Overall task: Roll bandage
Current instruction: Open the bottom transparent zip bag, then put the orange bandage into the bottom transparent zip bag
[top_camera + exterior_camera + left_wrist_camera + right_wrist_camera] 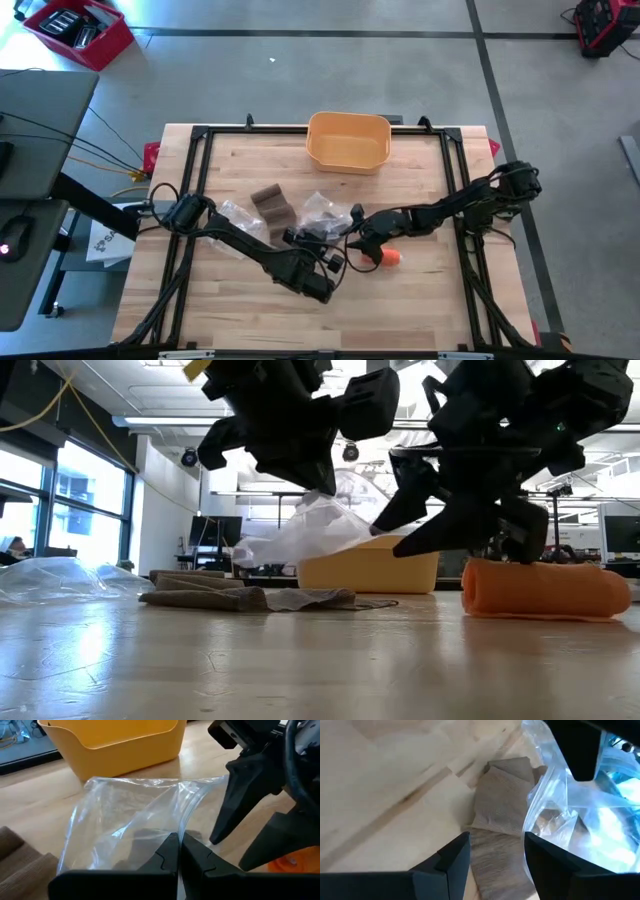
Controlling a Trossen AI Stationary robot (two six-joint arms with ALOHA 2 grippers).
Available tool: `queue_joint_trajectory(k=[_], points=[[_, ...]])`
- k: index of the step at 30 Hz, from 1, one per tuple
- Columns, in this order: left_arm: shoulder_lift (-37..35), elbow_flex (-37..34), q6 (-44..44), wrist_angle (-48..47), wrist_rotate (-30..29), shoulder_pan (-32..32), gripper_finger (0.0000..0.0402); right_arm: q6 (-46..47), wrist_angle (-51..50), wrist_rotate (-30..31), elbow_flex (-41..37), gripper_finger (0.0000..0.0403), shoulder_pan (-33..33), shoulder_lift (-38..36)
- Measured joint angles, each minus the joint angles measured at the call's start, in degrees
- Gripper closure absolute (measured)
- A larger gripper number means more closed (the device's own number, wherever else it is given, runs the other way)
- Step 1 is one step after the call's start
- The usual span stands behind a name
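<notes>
The left arm reaches low across the middle of the counter [240,320], its left tool [179,851] pinched fully closed on the edge of a clear plastic bag [135,815] held just above the wood, while the right arm stretches in from the right side with the right tool [496,851] partly open and holding nothing. The tan bandage [502,815] lies unrolled, its long axis running away from the right tool, beside the bag. An orange bandage roll [545,589] lies on its side near the right tool, the yellow bin [348,141] sits at the far edge, and the near half of the counter lies open.
</notes>
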Motion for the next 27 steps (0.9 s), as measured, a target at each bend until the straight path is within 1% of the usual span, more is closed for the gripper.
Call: queue_joint_trajectory(k=[4,7,9,12,14,17,19,23,27], points=[[0.00,0.00,-0.43,-1.66,2.32,0.14,0.0401,2.23,0.81,0.13,-0.02,0.0226,0.55,-1.70],[0.00,0.00,-2.90,-4.80,4.30,0.22,0.0401,4.73,0.52,0.13,-0.02,0.0226,0.64,-4.31],[0.00,0.00,-4.90,-7.18,5.32,0.22,0.0401,6.77,-0.52,-0.19,-0.02,0.0226,0.64,-6.78],[0.00,0.00,-7.14,-10.12,6.65,0.22,0.0401,10.42,-2.80,-2.84,-0.07,0.0226,0.64,-11.75],[0.00,0.00,-8.07,-11.23,7.30,0.11,0.0401,12.54,-6.02,-3.97,-0.09,0.0226,0.76,-15.37],[0.00,0.00,-8.59,-11.78,7.35,0.07,0.0401,16.46,-13.29,-4.81,-0.09,0.0226,1.42,-21.29],[0.00,0.00,-8.59,-12.15,7.36,0.07,0.0401,20.97,-20.76,-4.77,-0.09,0.0226,2.54,-25.37],[0.00,0.00,-8.55,-13.16,7.43,0.15,0.0401,30.89,-38.45,-4.50,-0.11,0.0226,8.43,-33.91],[0.00,0.00,-8.52,-13.61,7.43,0.17,0.0401,42.26,-50.32,-2.54,-0.12,0.0226,14.01,-39.72]])
